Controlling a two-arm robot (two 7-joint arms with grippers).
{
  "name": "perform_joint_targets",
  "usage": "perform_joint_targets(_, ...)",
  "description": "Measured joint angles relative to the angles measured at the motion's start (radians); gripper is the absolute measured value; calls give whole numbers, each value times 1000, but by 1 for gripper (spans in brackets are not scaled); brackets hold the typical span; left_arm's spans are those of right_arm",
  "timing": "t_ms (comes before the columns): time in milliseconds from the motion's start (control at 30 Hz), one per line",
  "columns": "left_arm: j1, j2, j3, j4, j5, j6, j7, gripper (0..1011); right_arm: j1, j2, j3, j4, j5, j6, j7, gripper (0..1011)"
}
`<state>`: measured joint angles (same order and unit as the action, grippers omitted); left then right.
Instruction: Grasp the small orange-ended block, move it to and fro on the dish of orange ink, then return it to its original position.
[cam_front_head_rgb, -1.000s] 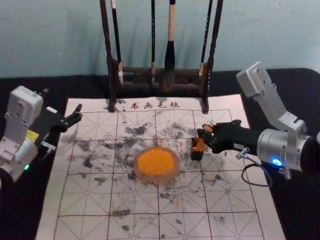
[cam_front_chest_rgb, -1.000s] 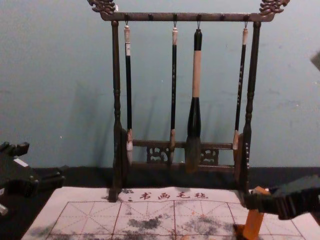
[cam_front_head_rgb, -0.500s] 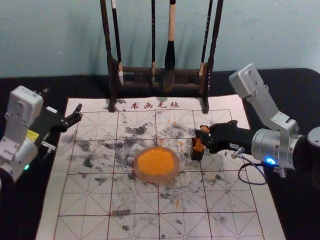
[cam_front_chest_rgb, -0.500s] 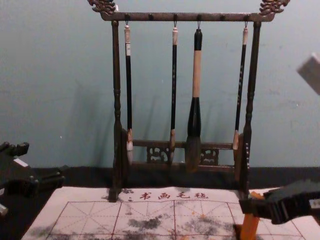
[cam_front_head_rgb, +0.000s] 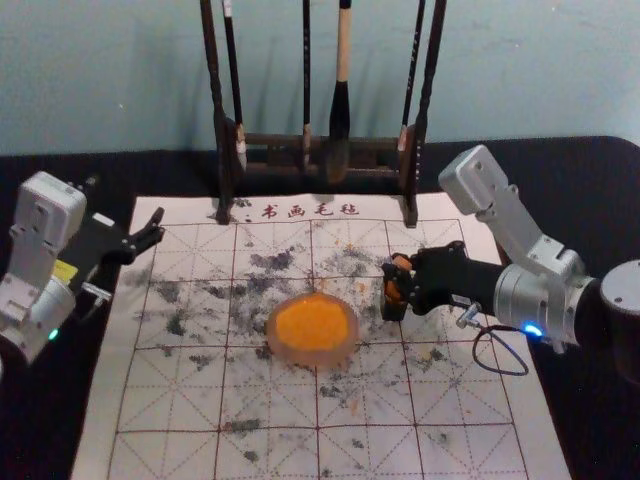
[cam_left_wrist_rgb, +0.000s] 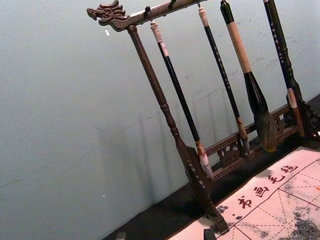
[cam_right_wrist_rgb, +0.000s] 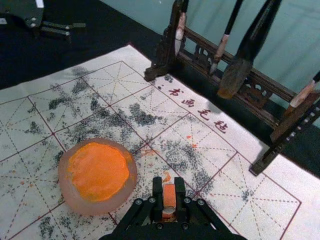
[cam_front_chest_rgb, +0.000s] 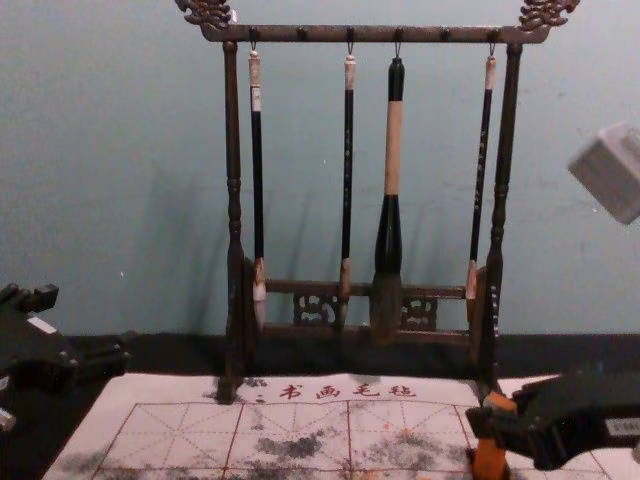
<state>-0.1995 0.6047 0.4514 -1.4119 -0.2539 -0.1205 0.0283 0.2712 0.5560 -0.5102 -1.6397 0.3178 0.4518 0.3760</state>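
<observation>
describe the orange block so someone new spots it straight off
Find the pale gridded mat in front of the brush rack, then the right gripper over its right side. The orange block is pinched there, slim and near-upright, unlike the wide, round ink dish to its left.

In the head view, at three o'clock from the ink dish, the right gripper masks part of the orange block from you; the dark holder hides its lower end, so you cannot tell its depth. The brush stand is cut off at twelve o'clock, the felt mat at six. The left gripper has its arm cropped near eight o'clock. In the chest view, the lettering on the brush handles is too small for you to read. In the right wrist view, the fingers conceal the block's sides.
</observation>
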Motion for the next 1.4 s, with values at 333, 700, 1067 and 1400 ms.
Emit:
perform_joint_targets(333,0,0,0,0,0,0,0,1001,1,2,-11,15,-51,-44,33,110)
perform_joint_targets(700,0,0,0,0,0,0,0,1001,-8,1,-9,23,-97,-69,56,110)
perform_joint_targets(1067,0,0,0,0,0,0,0,1001,-19,-9,6,30,-124,-75,69,110)
perform_joint_targets(1400,0,0,0,0,0,0,0,1001,-28,-20,17,34,-139,-71,74,110)
